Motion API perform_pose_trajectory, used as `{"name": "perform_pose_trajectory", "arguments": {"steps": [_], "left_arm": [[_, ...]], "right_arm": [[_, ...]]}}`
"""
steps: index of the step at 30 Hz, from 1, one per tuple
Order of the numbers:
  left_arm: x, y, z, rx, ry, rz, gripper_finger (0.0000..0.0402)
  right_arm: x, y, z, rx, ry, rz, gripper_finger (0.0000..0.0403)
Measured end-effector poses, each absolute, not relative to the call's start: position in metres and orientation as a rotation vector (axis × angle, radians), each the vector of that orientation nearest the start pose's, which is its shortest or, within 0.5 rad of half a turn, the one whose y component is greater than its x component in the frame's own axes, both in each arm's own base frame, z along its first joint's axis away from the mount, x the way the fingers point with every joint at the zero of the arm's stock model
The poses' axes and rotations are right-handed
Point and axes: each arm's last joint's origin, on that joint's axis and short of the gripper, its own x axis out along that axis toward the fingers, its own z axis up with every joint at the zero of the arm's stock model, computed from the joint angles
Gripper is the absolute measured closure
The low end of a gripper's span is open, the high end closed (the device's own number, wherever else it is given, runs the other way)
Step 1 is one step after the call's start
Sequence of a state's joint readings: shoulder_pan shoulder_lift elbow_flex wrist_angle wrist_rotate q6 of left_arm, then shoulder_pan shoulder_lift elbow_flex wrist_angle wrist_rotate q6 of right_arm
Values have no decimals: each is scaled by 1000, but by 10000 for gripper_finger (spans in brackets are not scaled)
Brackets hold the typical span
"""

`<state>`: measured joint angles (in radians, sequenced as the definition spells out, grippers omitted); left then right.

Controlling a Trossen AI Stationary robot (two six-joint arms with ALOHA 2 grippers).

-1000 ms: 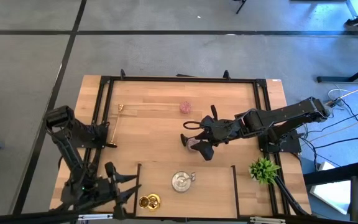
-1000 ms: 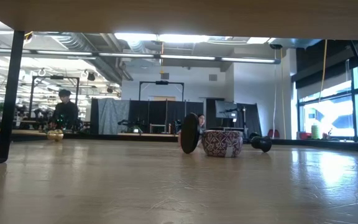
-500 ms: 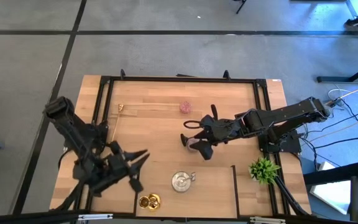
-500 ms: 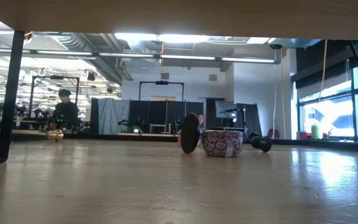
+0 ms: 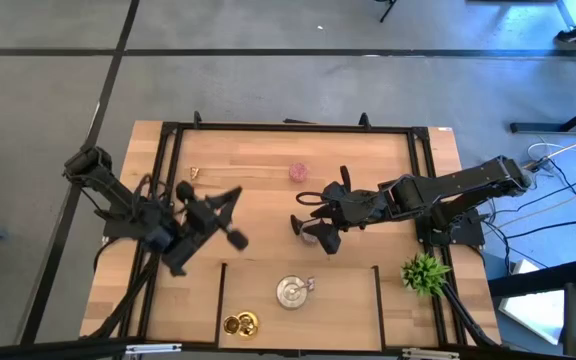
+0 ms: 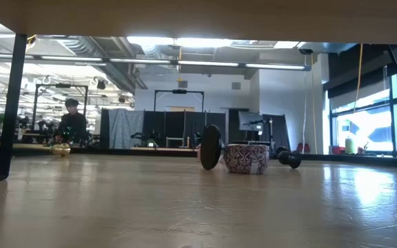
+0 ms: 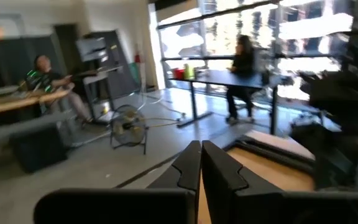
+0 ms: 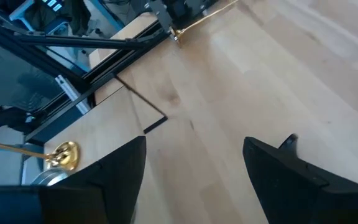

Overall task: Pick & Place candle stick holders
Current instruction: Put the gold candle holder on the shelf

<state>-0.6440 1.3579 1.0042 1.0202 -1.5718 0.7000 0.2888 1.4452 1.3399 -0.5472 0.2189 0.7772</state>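
The task looks part done at most. Along the table's (image 5: 388, 170) near edge a frame marks off bays: the silver holder (image 5: 293, 291) lies in the middle bay and two small gold holders (image 5: 239, 324) sit close together at the same bay's near left corner, by the divider, so these may already be placed, though that is a judgement. Still out on the open table are a pink holder (image 5: 298, 172) near the far edge, a second patterned holder (image 5: 313, 232) at mid-table with the black holder (image 5: 308, 200) just beside it, and a thin gold stemmed piece (image 5: 194, 173) toward the far left corner. The right gripper (image 5: 318, 217) is raised over the mid-table pair with fingers spread wide and nothing between them. The left gripper (image 5: 230, 215) is raised over the left part of the table, fingers pressed together, holding nothing. The low view alone shows the patterned holder (image 6: 247, 158) upright on the wood with a dark disc (image 6: 210, 147), probably the black holder's foot, on edge just beside it. The left wrist view confirms the shut fingers (image 7: 188, 169) and shows only the room with seated people. The right wrist view shows bare wood between its fingers (image 8: 123, 168), and a gold holder (image 8: 64, 155) farther off.
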Motion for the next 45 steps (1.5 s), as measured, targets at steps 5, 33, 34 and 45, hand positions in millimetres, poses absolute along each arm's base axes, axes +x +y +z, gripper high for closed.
{"name": "perform_pose_trajectory", "arguments": {"steps": [5,33,34,45], "left_arm": [[240,-103,382,-142,-82,1054,400],[255,-14,342,-164,-173,1349,400],[256,-15,341,-157,-190,1304,400],[280,-22,304,-238,31,802,399]], "right_arm": [[305,72,341,605,630,-176,130],[321,24,354,509,509,-7,130],[321,24,354,509,509,-7,130],[321,24,354,501,510,-6,130]]}}
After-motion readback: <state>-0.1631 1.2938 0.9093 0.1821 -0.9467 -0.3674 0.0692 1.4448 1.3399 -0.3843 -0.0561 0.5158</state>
